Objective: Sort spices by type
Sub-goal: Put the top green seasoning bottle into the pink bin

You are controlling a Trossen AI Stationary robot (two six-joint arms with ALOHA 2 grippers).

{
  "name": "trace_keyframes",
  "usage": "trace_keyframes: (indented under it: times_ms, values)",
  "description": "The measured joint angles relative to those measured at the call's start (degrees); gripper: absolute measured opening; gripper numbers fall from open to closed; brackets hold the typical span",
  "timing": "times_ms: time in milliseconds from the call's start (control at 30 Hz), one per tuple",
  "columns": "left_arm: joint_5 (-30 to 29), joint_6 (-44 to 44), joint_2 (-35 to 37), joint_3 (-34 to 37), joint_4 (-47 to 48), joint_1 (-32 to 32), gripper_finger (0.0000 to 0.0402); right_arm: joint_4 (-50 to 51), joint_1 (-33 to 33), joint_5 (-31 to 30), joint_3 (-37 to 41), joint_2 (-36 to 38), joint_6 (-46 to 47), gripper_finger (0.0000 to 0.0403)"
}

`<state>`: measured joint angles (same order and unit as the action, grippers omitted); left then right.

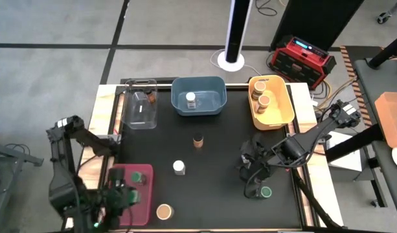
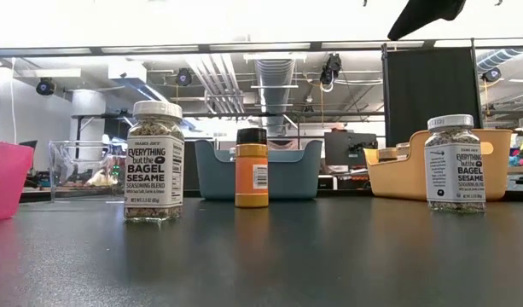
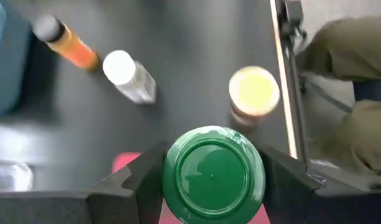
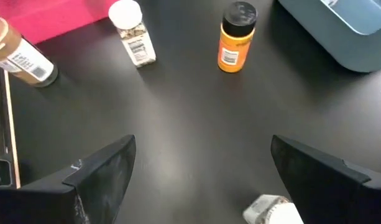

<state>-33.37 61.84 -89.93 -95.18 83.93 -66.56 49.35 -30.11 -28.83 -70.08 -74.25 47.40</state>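
Note:
My left gripper [image 1: 120, 191] stands over the red bin [image 1: 145, 206] at the near left and is shut on a green-lidded spice jar [image 3: 212, 174]. Another green lid [image 1: 138, 175] shows in that bin. My right gripper [image 1: 253, 165] is open and empty above the table's near right, its fingers wide apart [image 4: 202, 162]. A jar [image 1: 266, 192] stands upright just nearer than it. A white-lidded jar [image 1: 179, 167], a dark-lidded orange jar [image 1: 198, 140] and a tan-lidded jar [image 1: 164, 211] stand upright on the black mat. My left gripper pinches the green-lidded jar between its two fingers, one on each side at the lid's rim [image 3: 171, 180]. The fingers come from above, pointing down. The jar is upright over the red bin; whether it rests on the bin's floor I cannot tell.
A clear bin [image 1: 141, 107], a blue bin [image 1: 198, 96] holding a white-lidded jar [image 1: 191, 100] and a yellow bin [image 1: 271, 102] holding tan-lidded jars stand along the far edge. A person's legs [image 3: 345, 93] show beyond the table's edge.

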Motion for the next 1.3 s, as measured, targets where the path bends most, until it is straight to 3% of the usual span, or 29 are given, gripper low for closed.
trace_keyframes:
  times_ms: [333,633,933,1300]
  values:
    - [5.7,14.5,-0.1,11.3,-0.8,-8.1,0.0191,-4.4,0.0,-0.1,0.0,-3.8,0.1,0.0366]
    - [10.7,15.3,1.9,23.4,-12.5,-8.4,0.0191,-7.5,0.0,0.2,0.0,-7.1,0.2,0.0365]
    - [7.5,15.7,2.9,31.3,-19.7,-8.8,0.0191,-9.1,0.0,0.2,0.0,-7.3,1.1,0.0365]
    - [1.4,21.1,3.0,32.7,-20.2,-12.6,0.0191,-11.4,0.0,-1.3,0.0,-7.3,-0.9,0.0365]
